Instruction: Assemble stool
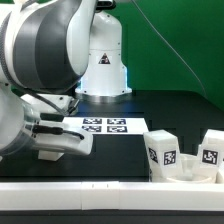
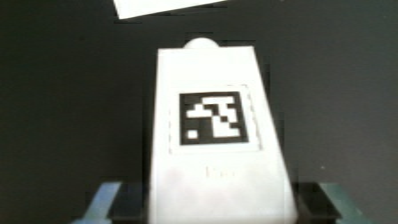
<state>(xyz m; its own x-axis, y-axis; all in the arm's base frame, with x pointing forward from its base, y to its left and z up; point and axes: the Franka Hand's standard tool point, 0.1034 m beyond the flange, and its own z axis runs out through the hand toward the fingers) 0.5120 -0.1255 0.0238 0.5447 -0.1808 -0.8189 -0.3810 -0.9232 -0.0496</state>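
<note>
Between the fingers of the gripper [image 2: 217,200]: one stool leg [image 2: 217,110], assembly well along.
Wrist view shows the jaws set narrow against both sides of that leg, apparently gripping it, with the marker board [image 2: 169,6] just beyond its tip. A second leg [image 1: 163,150] and a third leg [image 1: 210,152] stand near each other at the exterior view's right, beside the border rail [image 1: 100,190]. A round white seat is visible between them and both look joined to it; only the held leg seems left to fit.
</note>
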